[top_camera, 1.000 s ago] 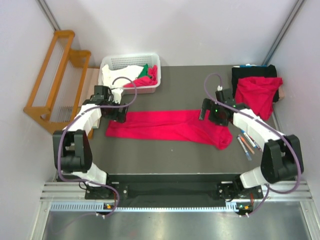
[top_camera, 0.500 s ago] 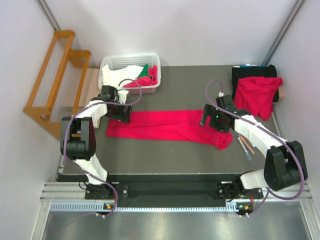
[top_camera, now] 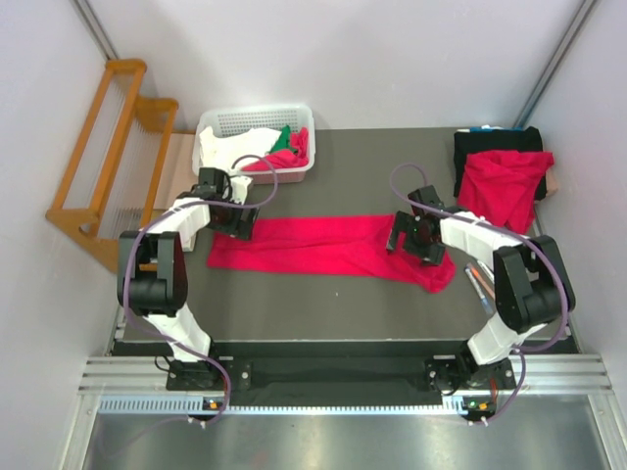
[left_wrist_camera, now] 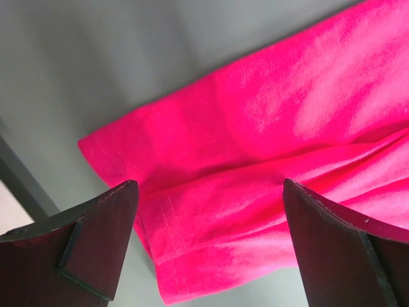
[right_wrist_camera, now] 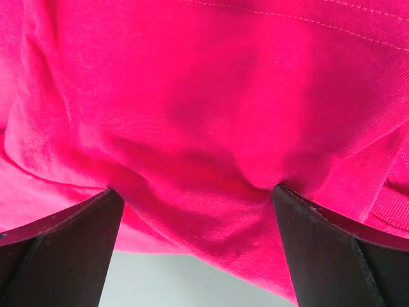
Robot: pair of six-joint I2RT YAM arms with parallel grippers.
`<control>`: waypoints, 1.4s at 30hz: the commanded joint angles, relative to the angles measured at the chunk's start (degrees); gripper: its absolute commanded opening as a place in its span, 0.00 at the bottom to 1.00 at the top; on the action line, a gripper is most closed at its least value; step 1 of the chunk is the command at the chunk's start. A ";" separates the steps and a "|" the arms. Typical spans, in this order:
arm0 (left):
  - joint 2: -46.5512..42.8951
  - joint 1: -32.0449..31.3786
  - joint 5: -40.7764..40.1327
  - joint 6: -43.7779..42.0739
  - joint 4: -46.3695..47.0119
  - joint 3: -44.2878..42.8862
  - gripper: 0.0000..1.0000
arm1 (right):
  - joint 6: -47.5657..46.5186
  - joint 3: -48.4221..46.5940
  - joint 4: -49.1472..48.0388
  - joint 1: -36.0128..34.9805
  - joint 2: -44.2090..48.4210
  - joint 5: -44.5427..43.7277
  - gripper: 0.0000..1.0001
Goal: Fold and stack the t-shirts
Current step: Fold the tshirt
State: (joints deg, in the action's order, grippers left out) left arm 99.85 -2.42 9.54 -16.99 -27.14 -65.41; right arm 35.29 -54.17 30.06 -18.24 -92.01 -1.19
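Observation:
A crimson-red t-shirt (top_camera: 328, 247) lies folded into a long strip across the middle of the dark table. My left gripper (top_camera: 238, 225) is open over its far left corner; the left wrist view shows the hemmed corner (left_wrist_camera: 211, 217) between the wide-apart fingers (left_wrist_camera: 96, 236). My right gripper (top_camera: 409, 242) is open and low on the shirt's right part; in the right wrist view the cloth (right_wrist_camera: 204, 128) bulges between the fingertips (right_wrist_camera: 319, 236). A second red t-shirt (top_camera: 505, 186) lies crumpled at the far right on a black cloth. Another red cloth (top_camera: 294, 152) sits in the basket.
A white basket (top_camera: 257, 122) at the back left holds white, green and red cloths. Pens (top_camera: 482, 279) lie on the table right of the shirt. A wooden rack (top_camera: 108, 147) stands off the table's left side. The black cloth (top_camera: 495, 139) lies at the back right corner.
My right gripper has moved down onto the shirt's right part. My left gripper has moved down slightly over the shirt's far left corner. The shirt lies as before.

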 commanded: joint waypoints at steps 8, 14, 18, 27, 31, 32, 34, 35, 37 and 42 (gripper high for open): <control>-1.34 -0.31 -2.33 -0.85 5.33 2.92 0.99 | -0.13 -4.01 0.08 -0.22 -2.21 -5.22 1.00; 2.09 -0.31 -4.00 -1.37 8.06 3.96 0.99 | -0.39 -4.45 0.70 -0.22 -2.56 -5.75 1.00; 3.42 -0.31 -5.58 -2.34 9.64 6.07 0.99 | -1.01 -6.64 1.22 0.31 -4.40 -6.63 1.00; 1.58 -0.40 -7.08 -4.80 9.30 9.33 0.99 | -3.20 -15.16 2.01 3.12 -13.02 -6.63 1.00; -2.10 -0.66 -5.76 -5.85 6.49 9.68 0.99 | -4.17 -19.91 2.72 4.35 -17.14 -5.84 1.00; -2.73 -0.75 -5.50 -6.12 5.09 9.68 0.99 | -4.61 -22.18 3.33 4.53 -17.94 -5.67 1.00; -4.57 -1.01 -5.24 -7.00 3.59 9.51 0.99 | -5.05 -24.65 3.95 4.97 -20.39 -5.05 1.00; -5.10 -1.10 -5.06 -7.35 2.01 9.33 0.99 | -5.58 -26.93 4.65 5.06 -21.28 -4.79 1.00; -6.59 -1.10 -4.53 -8.31 0.42 9.16 0.99 | -5.84 -28.88 5.00 5.49 -23.21 -4.52 1.00; -9.06 -1.28 -2.60 -9.64 -4.32 8.90 0.99 | -7.77 -35.11 6.23 7.07 -27.17 -2.68 1.00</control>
State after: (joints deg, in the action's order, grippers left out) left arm 94.59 -3.49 5.96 -23.99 -25.28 -56.82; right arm 30.02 -84.25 41.06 -13.52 -114.98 -4.23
